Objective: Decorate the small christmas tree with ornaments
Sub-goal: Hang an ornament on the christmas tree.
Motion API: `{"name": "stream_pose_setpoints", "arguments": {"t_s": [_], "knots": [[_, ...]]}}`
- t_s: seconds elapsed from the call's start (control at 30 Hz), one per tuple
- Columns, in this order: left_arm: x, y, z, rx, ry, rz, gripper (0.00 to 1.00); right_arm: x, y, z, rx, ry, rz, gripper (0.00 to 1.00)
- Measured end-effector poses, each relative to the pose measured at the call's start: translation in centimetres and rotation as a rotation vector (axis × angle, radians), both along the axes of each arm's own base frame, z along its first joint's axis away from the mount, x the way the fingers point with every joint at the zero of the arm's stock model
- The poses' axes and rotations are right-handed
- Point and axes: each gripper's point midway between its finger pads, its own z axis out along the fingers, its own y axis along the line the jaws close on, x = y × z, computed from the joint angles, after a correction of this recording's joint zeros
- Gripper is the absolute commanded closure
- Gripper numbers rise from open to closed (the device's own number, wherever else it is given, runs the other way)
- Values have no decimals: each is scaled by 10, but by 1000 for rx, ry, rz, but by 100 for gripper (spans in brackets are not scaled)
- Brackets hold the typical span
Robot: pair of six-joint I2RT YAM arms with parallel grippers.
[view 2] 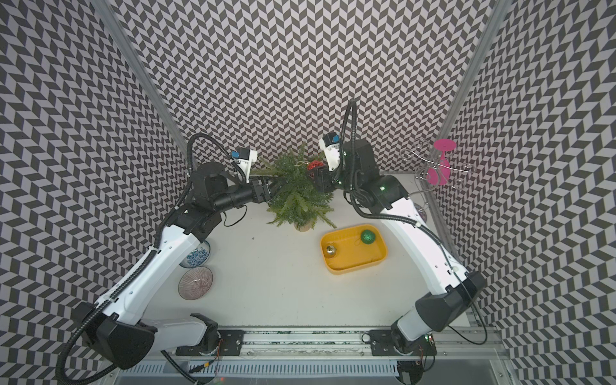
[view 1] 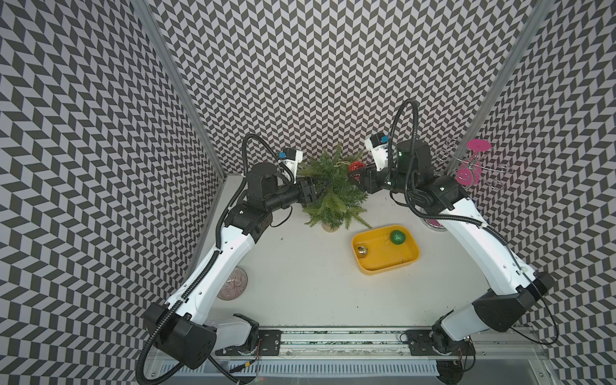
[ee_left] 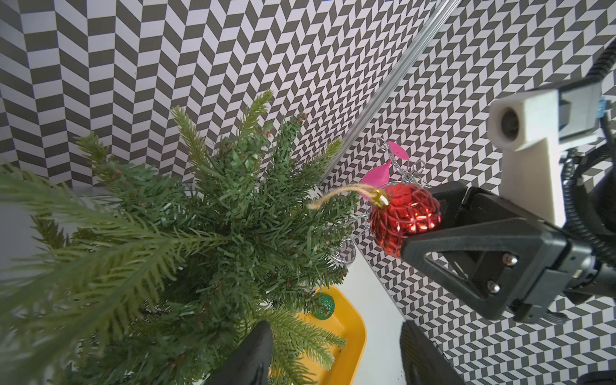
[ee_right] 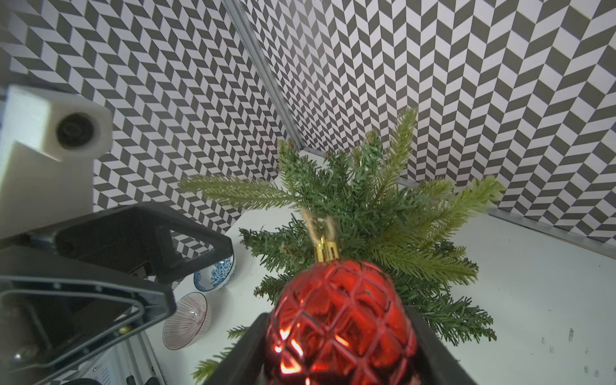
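No readable text, label, brand, number or sign — none in any view

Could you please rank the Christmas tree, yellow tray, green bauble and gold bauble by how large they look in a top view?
1. small christmas tree
2. yellow tray
3. green bauble
4. gold bauble, clearly smaller

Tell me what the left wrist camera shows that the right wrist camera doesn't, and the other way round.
Only the left wrist view: the yellow tray holding the green ornament, and a pink glass. Only the right wrist view: the blue patterned bowl and the striped bowl. Both: the small christmas tree and the red ornament.
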Motion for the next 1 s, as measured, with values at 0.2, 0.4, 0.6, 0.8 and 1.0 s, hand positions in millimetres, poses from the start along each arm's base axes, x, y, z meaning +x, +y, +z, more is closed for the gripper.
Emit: {"name": "stream_pose_setpoints", "arguments": {"t_s": [0.2,0.4,0.6,0.8,1.0], "knots": [[0,0,0,0,-1,0,37,-9,-5,-8,-37,-25,-4,41],[1,0,1,-3,-4,-1,37,-13,-7,-3,-40,-74,-10,41],[2,0,-1,-2,-2,-1,37,-17,-3,-6,-69,-110,-4,41],[2,-1,-3,-4,1,-2,37,-18,0,-12,-114,-137,-13,41],[2,-1,-4,-9,10,-4,37,-16,0,-14,-152,-167,-41,41]]}}
